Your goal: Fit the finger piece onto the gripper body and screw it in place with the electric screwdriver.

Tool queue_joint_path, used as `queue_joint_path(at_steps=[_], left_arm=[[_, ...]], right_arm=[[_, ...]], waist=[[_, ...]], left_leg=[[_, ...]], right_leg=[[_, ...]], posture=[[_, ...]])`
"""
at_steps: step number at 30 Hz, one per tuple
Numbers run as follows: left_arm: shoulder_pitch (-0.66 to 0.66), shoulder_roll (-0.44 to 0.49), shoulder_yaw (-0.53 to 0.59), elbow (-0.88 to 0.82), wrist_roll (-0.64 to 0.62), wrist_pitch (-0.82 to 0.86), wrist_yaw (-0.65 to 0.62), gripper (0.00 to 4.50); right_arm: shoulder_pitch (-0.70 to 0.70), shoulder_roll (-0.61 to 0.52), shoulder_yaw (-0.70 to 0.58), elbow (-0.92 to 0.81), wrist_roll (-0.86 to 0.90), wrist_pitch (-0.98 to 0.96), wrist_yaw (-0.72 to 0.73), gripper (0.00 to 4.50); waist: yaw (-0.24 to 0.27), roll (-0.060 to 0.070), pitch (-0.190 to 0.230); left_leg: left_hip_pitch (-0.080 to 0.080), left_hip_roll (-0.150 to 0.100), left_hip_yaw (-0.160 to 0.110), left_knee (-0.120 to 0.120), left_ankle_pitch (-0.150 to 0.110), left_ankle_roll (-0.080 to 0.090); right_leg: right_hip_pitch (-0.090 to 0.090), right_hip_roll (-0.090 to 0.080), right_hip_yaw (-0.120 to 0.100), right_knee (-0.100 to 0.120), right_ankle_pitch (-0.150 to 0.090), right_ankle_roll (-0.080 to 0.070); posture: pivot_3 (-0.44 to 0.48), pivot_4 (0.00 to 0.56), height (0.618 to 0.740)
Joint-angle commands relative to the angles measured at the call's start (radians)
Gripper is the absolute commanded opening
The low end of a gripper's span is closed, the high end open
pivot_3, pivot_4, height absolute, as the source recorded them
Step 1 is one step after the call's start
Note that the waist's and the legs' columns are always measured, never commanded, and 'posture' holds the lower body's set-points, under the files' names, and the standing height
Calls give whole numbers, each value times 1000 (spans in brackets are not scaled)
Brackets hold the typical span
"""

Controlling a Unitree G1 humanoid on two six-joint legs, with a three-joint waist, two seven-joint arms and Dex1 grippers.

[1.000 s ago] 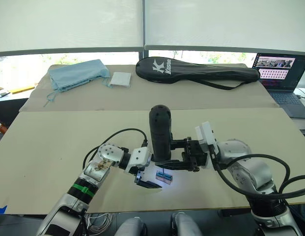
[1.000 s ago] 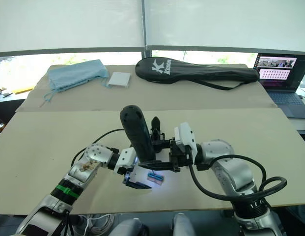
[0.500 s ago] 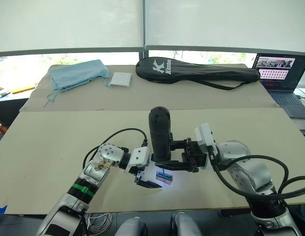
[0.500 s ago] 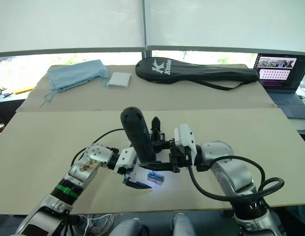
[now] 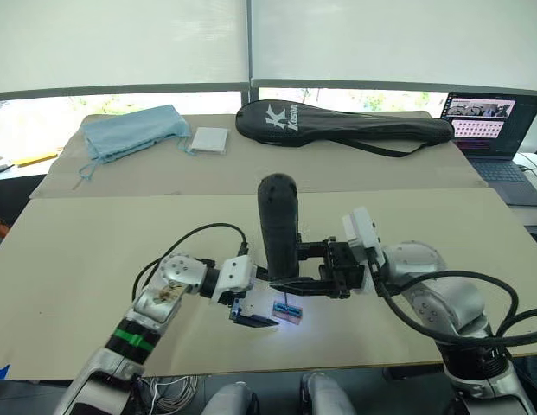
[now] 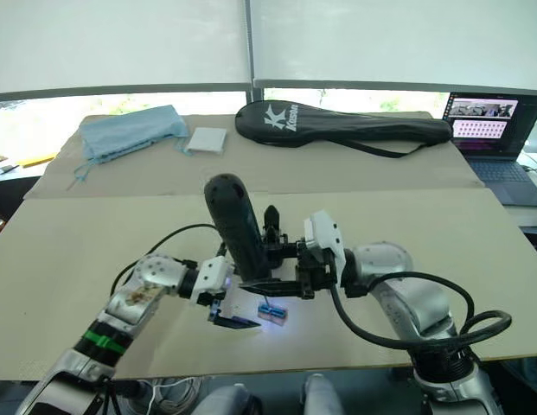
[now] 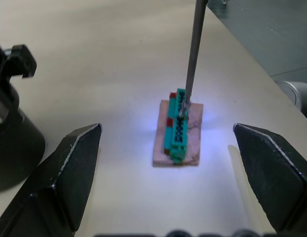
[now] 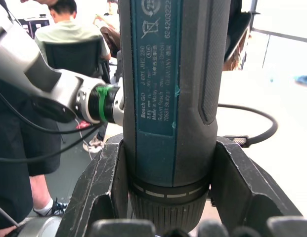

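Table (image 5: 95,259): beige top, my two arms meet low over its near middle.
Electric screwdriver (image 5: 278,229): upright in my right gripper (image 5: 304,275), long axis close to vertical, rounded top up, bit down; its light makes a bluish patch on the table.
Right gripper: clamped around the screwdriver's lower barrel, one finger on each side in the right wrist view.
Left gripper (image 7: 168,163): spread wide, gripping nothing, low over the table with a finger on each side of the block.
Gripper body (image 6: 271,226): I judge it to be the black piece just behind the screwdriver, mostly hidden; my right arm is nearer to it.
Green-topped block (image 7: 177,128): flat on the table between my left fingers, touching neither; the bit meets its top.
Key relation: bit tip straight down onto the block, block straight ahead of my left hand.
Finger piece: I cannot tell where it lies.
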Motion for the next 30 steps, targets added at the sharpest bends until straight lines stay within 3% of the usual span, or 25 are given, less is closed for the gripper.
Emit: queue_joint_path(at_steps=[1, 6, 13, 23, 28, 30], left_arm=[[44, 48, 79, -107, -55, 48, 38, 4500], [66, 47, 151, -119, -40, 112, 188, 4500], [50, -128, 136, -108, 15, 274, 485, 4500], [-40, -306, 54, 80, 96, 204, 609, 4500], [-72, -316, 50, 168, 96, 129, 574, 2368], [-105, -280, 38, 223, 83, 50, 459, 2332]], right_arm=[[-59, -8, -78, -73, 100, 51, -47, 1901], [-93, -43, -117, -81, 137, 81, -60, 1901], [-79, -74, -138, -86, 145, 84, -70, 1901], [-56, -76, -133, -91, 128, 73, -88, 1901], [-42, -81, -132, -104, 122, 71, -96, 1901], [-39, -87, -135, -107, 124, 72, -91, 1901]], waist=[[1, 0, 0], [11, 0, 0], [11, 0, 0], [8, -1, 1], [7, -1, 1], [7, -1, 1]], left_leg=[[0, 0, 0, 0, 0, 0], [0, 0, 0, 0, 0, 1], [0, -1, 0, 0, -1, 1], [1, -1, 0, 0, 0, 1], [1, -1, 0, -1, 0, 1], [1, -1, 0, 0, 0, 1]], right_leg=[[0, 0, 0, 0, 0, 0], [1, 0, -1, -1, 0, 0], [2, 0, -1, 0, 0, 0], [2, -1, 0, 0, 0, 0], [1, -1, 0, -1, 0, 0], [1, -1, 0, -1, 0, 0]], posture=[[0, 150, 736], [0, 150, 736], [0, 150, 736], [0, 150, 736], [0, 150, 736], [0, 150, 736]])
